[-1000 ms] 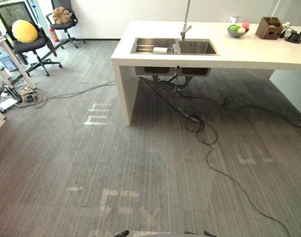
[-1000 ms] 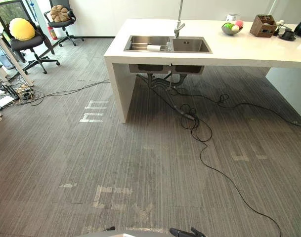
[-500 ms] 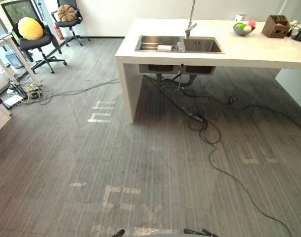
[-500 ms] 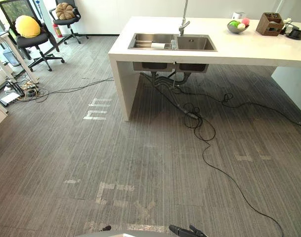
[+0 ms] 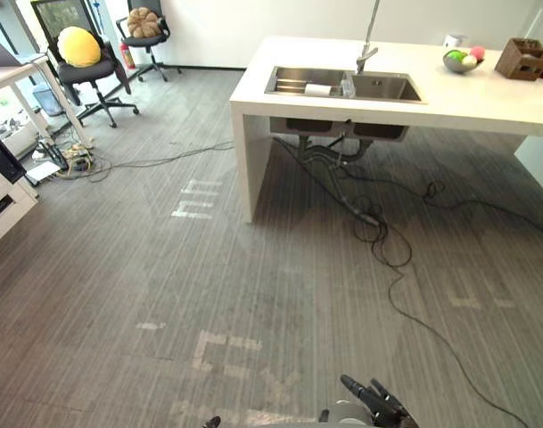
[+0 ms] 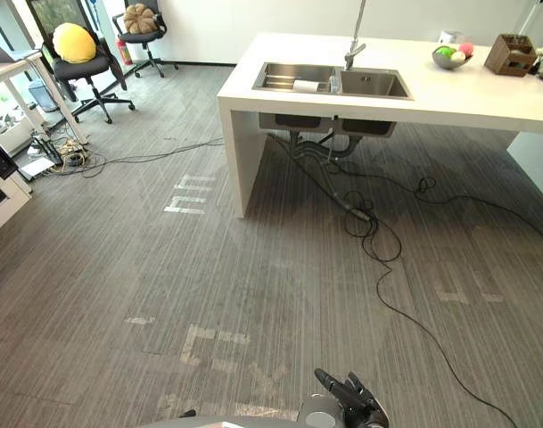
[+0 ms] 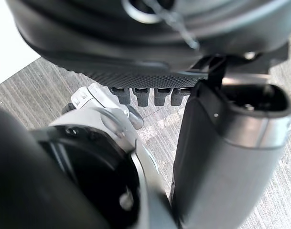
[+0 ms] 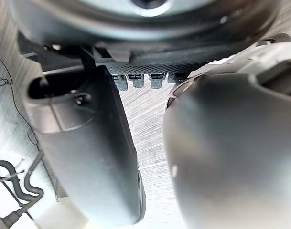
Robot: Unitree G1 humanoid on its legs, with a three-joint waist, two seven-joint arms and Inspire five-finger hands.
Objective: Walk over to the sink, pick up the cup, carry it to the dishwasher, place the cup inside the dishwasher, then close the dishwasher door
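Observation:
The sink [image 5: 342,86] is set in a white counter [image 5: 485,98] far ahead, with a tall tap [image 5: 367,49] behind it. A small clear cup [image 5: 347,86] stands in the sink near the tap, and a white object [image 5: 316,89] lies beside it. My right hand [image 5: 378,406] shows at the bottom edge of the eye views with its fingers straight and nothing in it. In its own wrist view the right hand [image 8: 135,28] holds nothing, and floor shows past the fingers. My left hand [image 7: 135,43] hangs low with relaxed fingers [image 7: 145,95] and is also empty.
Black cables [image 5: 387,250] trail over the grey floor under and in front of the counter. Two office chairs [image 5: 84,62] with cushions stand at the far left. A low white unit [image 5: 4,192] and a desk [image 5: 21,76] are at the left edge. A fruit bowl [image 5: 460,61] and a brown box [image 5: 521,59] sit on the counter.
The whole picture has shifted as the camera moved, so the counter sits further right. My right hand has come up into view at the bottom edge.

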